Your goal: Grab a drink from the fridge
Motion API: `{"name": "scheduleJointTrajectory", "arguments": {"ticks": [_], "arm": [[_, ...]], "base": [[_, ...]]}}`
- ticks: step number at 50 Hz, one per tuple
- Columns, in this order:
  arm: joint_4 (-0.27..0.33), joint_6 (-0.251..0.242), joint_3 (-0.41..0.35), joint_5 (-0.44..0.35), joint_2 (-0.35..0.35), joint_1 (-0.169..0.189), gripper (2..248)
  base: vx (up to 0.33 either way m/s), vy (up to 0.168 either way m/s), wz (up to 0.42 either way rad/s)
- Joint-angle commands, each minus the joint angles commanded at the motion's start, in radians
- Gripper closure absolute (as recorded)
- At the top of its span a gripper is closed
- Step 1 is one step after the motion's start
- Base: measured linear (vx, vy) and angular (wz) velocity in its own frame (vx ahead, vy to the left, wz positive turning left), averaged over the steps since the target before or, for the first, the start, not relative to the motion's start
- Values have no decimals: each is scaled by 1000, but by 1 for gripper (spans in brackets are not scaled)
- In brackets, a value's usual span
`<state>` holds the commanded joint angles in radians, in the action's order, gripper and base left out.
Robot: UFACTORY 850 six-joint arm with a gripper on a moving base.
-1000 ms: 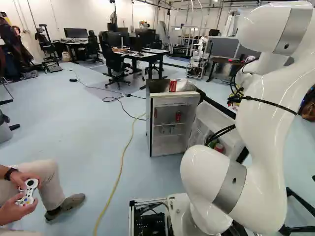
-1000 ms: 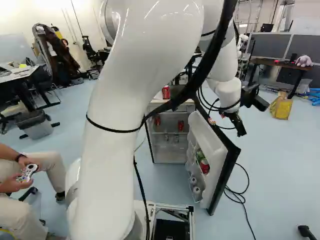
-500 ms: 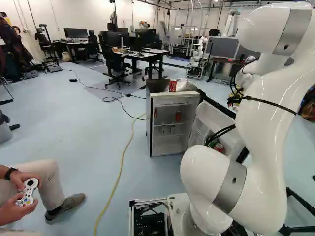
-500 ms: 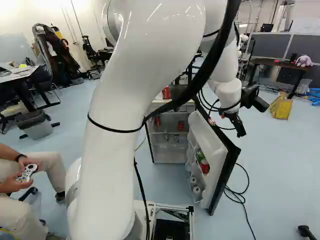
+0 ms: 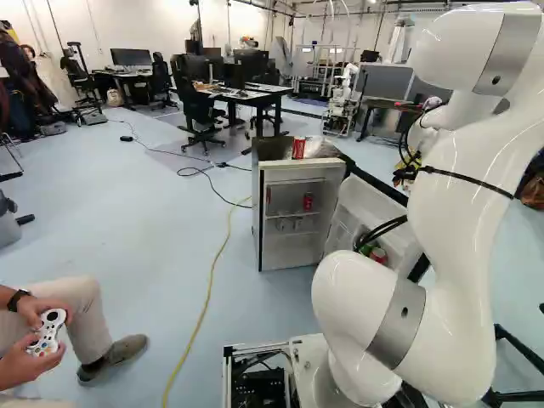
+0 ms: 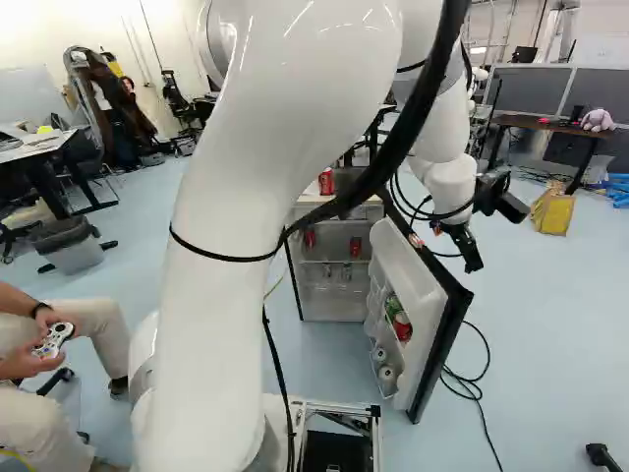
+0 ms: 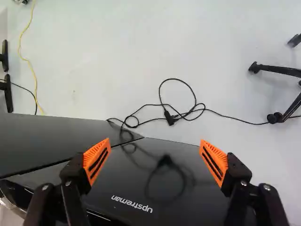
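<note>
In the right base view my gripper hangs just outside the open fridge door, to its right. The wrist view shows the gripper open and empty, its orange pads wide apart over the door's glossy black outer face. The small white fridge stands open ahead; red cans and paler cans are on its shelves. Another red can stands upright on its top. Red and green cans sit in the door's shelf, with white round items lower down.
Black cable lies on the floor beside the door. A yellow cable runs left of the fridge. Beyond are desks and office chairs. Another robot stands far back. A seated person holds a controller at the left.
</note>
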<state>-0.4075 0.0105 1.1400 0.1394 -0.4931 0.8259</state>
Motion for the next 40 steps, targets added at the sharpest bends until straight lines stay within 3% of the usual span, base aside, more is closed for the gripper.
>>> {"name": "scheduleJointTrajectory", "arguments": {"ticks": [40], "arm": [[35, 0, -57, 44, 42, 24, 3]], "base": [[0, 0, 0]]}}
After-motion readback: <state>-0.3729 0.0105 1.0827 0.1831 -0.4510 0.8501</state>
